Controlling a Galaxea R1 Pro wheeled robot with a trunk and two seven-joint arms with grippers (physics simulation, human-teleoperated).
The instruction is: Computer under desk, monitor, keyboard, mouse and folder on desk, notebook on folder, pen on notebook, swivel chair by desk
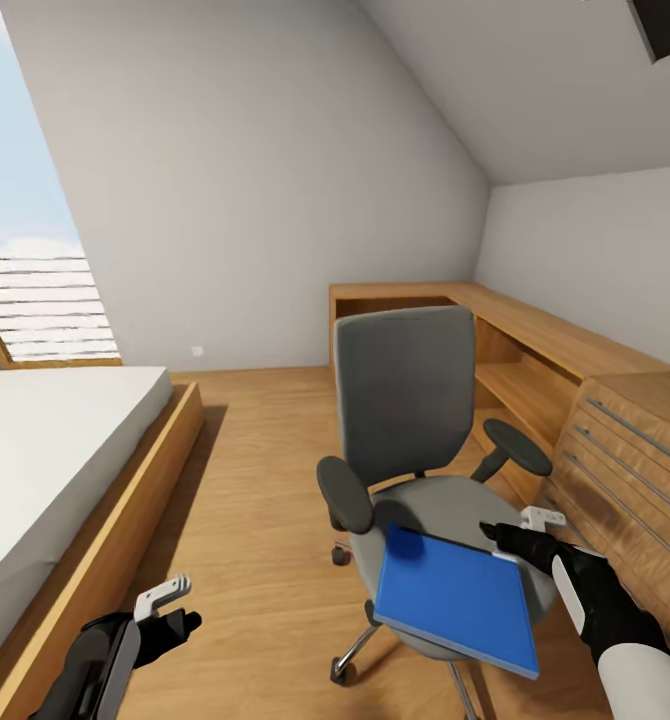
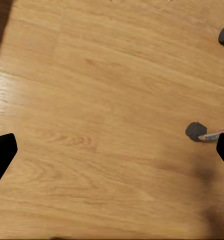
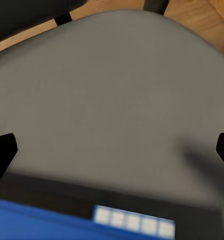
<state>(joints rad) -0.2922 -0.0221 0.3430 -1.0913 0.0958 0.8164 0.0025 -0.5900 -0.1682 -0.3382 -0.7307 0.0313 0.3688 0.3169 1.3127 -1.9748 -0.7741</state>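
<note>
The swivel chair (image 1: 405,390) stands mid-room on the wooden floor, its grey back upright and black armrests out to each side. On its seat (image 3: 112,85) lies the bright blue folder (image 1: 457,598), hanging over the front edge; a white label shows on the folder (image 3: 41,225) in the right wrist view. My right gripper (image 1: 515,528) is open just above the seat at the folder's far right corner, its fingers wide apart with nothing between them. My left gripper (image 1: 180,608) hangs open over bare floor left of the chair. The desk is out of view.
A low bed (image 1: 55,450) with a wooden frame runs along the left. Wooden shelving (image 1: 515,380) and a light drawer chest (image 1: 625,450) line the right wall close to the chair. Chair castors (image 2: 195,131) sit on the floor near my left gripper.
</note>
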